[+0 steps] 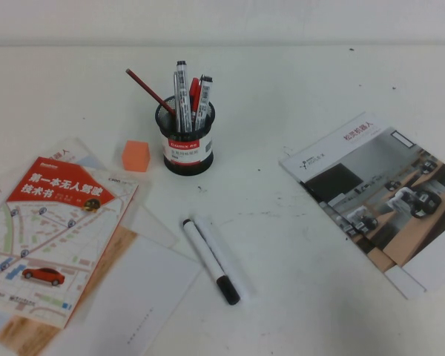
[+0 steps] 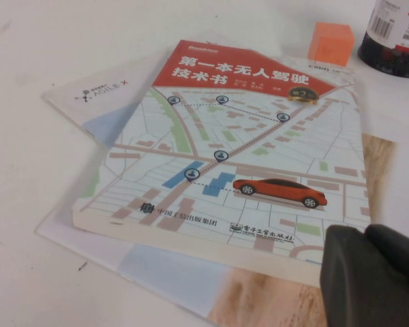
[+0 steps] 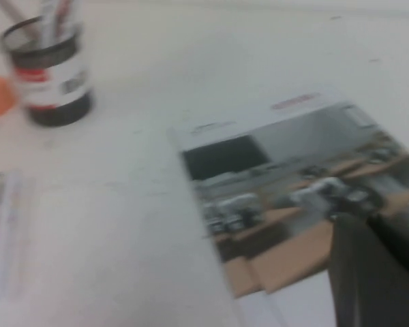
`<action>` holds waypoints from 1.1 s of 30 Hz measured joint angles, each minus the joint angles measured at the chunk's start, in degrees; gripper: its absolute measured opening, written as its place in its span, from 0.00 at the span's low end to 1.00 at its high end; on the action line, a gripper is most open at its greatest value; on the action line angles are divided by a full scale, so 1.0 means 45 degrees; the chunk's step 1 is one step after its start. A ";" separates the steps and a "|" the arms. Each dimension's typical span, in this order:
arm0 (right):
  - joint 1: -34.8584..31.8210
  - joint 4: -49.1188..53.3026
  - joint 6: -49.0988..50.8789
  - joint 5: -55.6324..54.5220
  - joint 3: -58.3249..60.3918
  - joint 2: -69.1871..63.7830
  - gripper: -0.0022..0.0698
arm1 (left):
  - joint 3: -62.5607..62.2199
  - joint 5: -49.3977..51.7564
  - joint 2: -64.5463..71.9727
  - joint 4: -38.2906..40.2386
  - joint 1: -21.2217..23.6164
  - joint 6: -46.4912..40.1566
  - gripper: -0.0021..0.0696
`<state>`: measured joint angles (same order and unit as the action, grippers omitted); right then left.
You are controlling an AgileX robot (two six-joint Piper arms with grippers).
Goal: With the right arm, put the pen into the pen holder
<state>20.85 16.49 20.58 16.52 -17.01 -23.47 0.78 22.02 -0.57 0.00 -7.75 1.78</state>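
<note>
The black wire-mesh pen holder (image 1: 185, 141) stands upright at the table's middle back; it also shows in the right wrist view (image 3: 49, 82) and partly in the left wrist view (image 2: 395, 37). A white-barrelled pen with dark print and a black cap (image 1: 181, 93) stands in it, beside a similar marker, a red pen and a pencil. A plain white marker with black ends (image 1: 210, 259) lies on the table in front. My right gripper (image 3: 376, 219) hovers shut and empty in front of a brochure. My left gripper (image 2: 365, 233) is shut and empty in front of a book. Neither arm shows in the high view.
A red-topped map book (image 1: 48, 230) lies on loose papers at the left, also in the left wrist view (image 2: 238, 150). An orange cube (image 1: 136, 156) sits left of the holder. A brochure (image 1: 386, 196) lies at the right, also in the right wrist view (image 3: 279, 184).
</note>
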 joint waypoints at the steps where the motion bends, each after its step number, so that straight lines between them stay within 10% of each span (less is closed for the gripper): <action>1: -0.0500 0.0000 0.0025 -0.0160 0.0225 0.0196 0.00 | 0.0000 0.0000 0.0000 0.0000 0.0000 0.0000 0.03; 27: -0.3871 -0.0358 -0.0259 0.0172 0.3501 0.5182 0.00 | 0.0000 0.0000 0.0000 0.0000 0.0000 0.0000 0.03; 33: -0.3871 -0.3663 -0.3249 -0.0236 0.4054 0.5310 0.00 | 0.0000 0.0000 0.0000 0.0000 0.0000 0.0000 0.03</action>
<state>3.43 0.00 5.96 15.46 1.23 0.42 0.78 22.02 -0.57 0.00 -7.75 1.78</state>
